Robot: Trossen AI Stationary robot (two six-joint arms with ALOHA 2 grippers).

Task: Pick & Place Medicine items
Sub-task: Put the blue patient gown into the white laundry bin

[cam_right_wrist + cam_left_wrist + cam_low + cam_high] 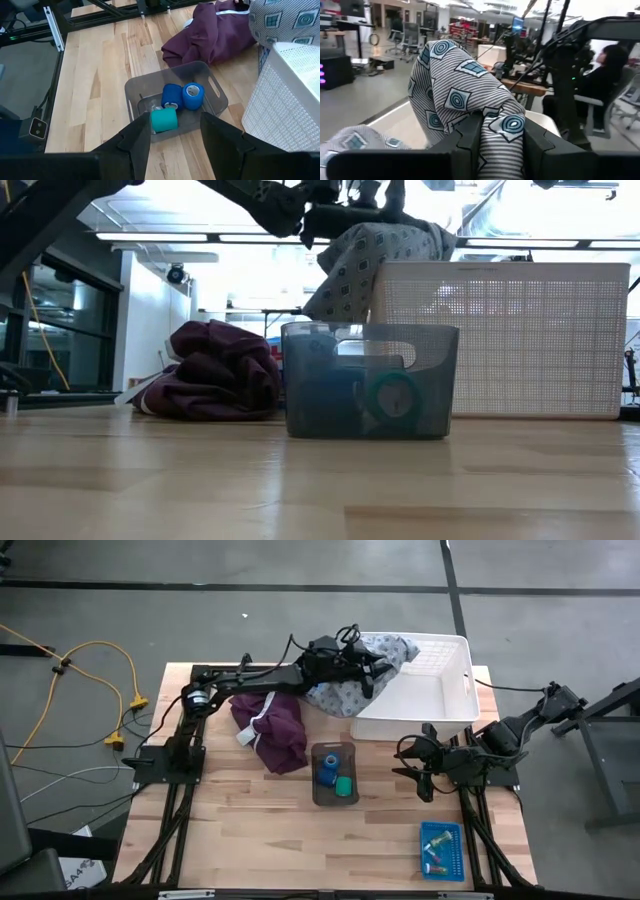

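Left gripper [372, 668]: fingers [470, 145] clamped on a fold of the grey patterned cloth [465, 95], which bulged up between them and hung over the near rim of the white basket [445, 710]. No medicine item was near these fingers.

Right gripper [175, 131]: fingers [135, 145] parted, nothing between them, held just short of the grey bin [212, 107]. The green roll [164, 120] lay directly ahead of the gap, against the bin's near wall; two blue rolls [182, 95] sat just beyond it, touching each other.

Judged: the rolls looked light, soft and springy, not fragile; a pinch across the round sides should hold, though they might roll.

Farther out: the maroon garment [210, 40] lay beyond the bin, and a blue tray [441, 850] of small pieces sat well apart, off to one side of the right gripper.
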